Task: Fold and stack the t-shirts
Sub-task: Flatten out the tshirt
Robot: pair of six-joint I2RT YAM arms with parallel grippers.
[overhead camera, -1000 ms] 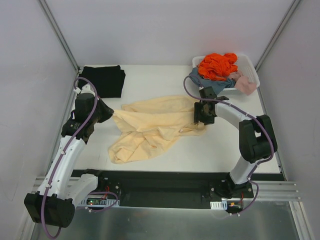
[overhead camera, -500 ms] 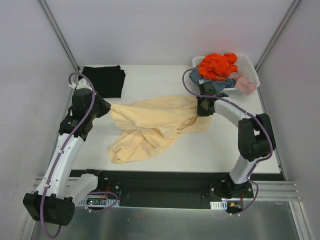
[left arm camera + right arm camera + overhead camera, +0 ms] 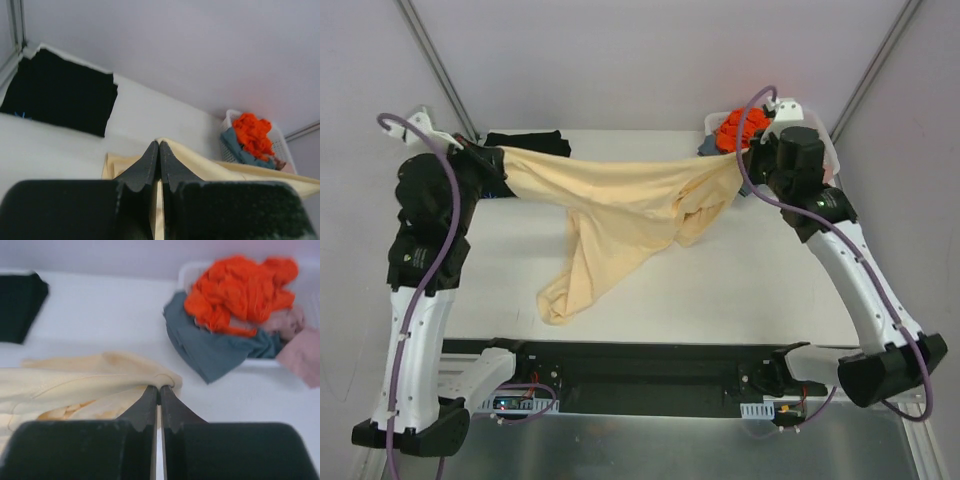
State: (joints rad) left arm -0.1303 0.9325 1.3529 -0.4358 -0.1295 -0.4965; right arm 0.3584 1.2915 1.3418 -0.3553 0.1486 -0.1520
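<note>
Looking down from above, you see the flat white table top (image 3: 770,290) carrying everything. The largest thing over it is the pale cream-yellow cloth t-shirt (image 3: 620,200), which hangs stretched from side to side. Its upper edge runs taut from the far left to the far right, held clear of the surface. The rest sags in folds toward the near side, and the lowest bunch ends close to the table's near edge, left of centre.

Next in size, the black cloth t-shirt (image 3: 530,142) lies flat and folded in the far left corner, partly hidden behind the left arm (image 3: 425,250) and the raised cream edge. You cannot tell whether the two shirts touch.

In the far right corner sits the white plastic slotted basket (image 3: 828,152). It holds a crumpled orange cloth (image 3: 730,128) on top, a grey-blue cloth (image 3: 215,345) spilling over its near rim, and a pink cloth (image 3: 300,347) beside that.

Your left gripper (image 3: 159,145) is up at the far left, its fingers pressed together with the cream shirt's edge pinched between them. Your right gripper (image 3: 159,388) is up at the far right, just in front of the basket, its fingers likewise squeezed together on a folded hem of the same shirt
</note>
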